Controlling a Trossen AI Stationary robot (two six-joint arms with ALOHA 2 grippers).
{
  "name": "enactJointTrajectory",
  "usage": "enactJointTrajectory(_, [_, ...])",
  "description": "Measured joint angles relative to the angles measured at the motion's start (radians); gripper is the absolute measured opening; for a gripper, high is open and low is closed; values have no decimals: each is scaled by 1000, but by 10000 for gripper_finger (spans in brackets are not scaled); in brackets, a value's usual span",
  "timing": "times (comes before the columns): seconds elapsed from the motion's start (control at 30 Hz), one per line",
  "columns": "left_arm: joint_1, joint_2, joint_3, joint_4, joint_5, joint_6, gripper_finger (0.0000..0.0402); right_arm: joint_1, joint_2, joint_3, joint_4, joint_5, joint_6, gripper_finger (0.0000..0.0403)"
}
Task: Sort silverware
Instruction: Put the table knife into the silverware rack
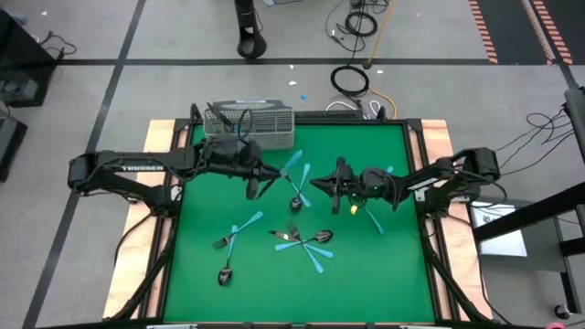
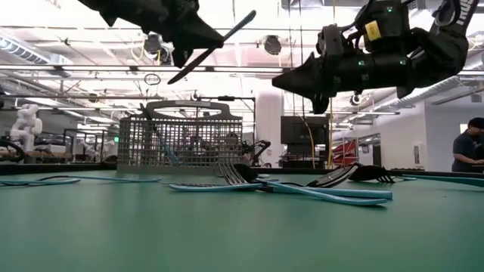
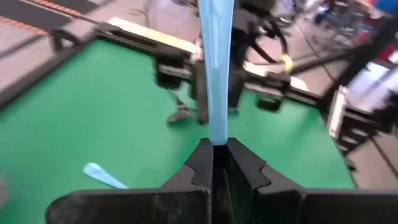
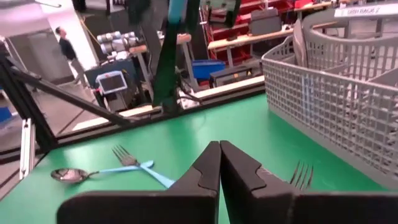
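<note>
Scattered across the middle of the green table (image 1: pixel 384 274): loose silverware (image 1: pixel 302 239), dark metal pieces mixed with light-blue-handled ones, none touched by either arm. Farther in, raised clear of the table toward the right edge: right gripper (image 1: pixel 318 184), fingers pressed together on nothing. Opposite it, left of centre and also aloft: left gripper (image 1: pixel 259 179), clamped partway along a blue-handled utensil (image 3: pixel 215 74) lying crosswise in the fingertips. At the far edge, behind the left gripper: grey wire-mesh basket (image 1: pixel 274 122).
</note>
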Motion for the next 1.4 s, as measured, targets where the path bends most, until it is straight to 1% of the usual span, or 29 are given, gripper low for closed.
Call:
enactJointTrajectory(0.1, [20,-29,0,-81,-78,-6,20,11,0,0,-37,1,0,0])
enactJointTrajectory(0.17, [42,-76,0,-224,-152,16,20,12,0,0,-39,2,1,0])
enactJointTrajectory(0.27, [74,-140,53,-483,-337,103,20,12,0,0,-39,2,1,0])
enactJointTrajectory(0.33, [92,-149,128,-650,-466,170,20,11,0,0,-38,2,0,0])
enactJointTrajectory(0.37, [102,-143,169,-714,-514,194,20,10,0,0,-37,3,0,0])
enactJointTrajectory(0.43, [125,-108,253,-821,-576,261,20,9,0,0,-31,3,0,0])
enactJointTrajectory(0.53, [158,-17,362,-980,-677,375,20,9,0,0,-24,3,0,0])
enactJointTrajectory(0.63, [188,92,432,-1151,-832,513,20,9,0,0,-24,4,0,0])
enactJointTrajectory(0.7, [202,159,446,-1233,-935,596,20,9,0,0,-25,4,0,0])
enactJointTrajectory(0.8, [212,249,446,-1295,-1077,706,20,9,0,0,-28,4,-4,0])
enactJointTrajectory(0.87, [216,295,446,-1300,-1146,754,20,9,0,0,-33,4,-14,0])
enactJointTrajectory(1.0, [215,363,448,-1279,-1206,859,20,9,0,1,-50,7,-36,0])
enactJointTrajectory(1.1, [210,417,448,-1274,-1282,969,20,9,0,1,-52,7,-52,0])
enactJointTrajectory(1.17, [211,451,448,-1275,-1308,1037,20,9,0,1,-56,7,-53,0])
enactJointTrajectory(1.23, [211,486,448,-1269,-1311,1086,20,9,0,1,-62,7,-57,0])
enactJointTrajectory(1.4, [208,564,448,-1254,-1314,1126,20,9,0,1,-97,7,-57,0])
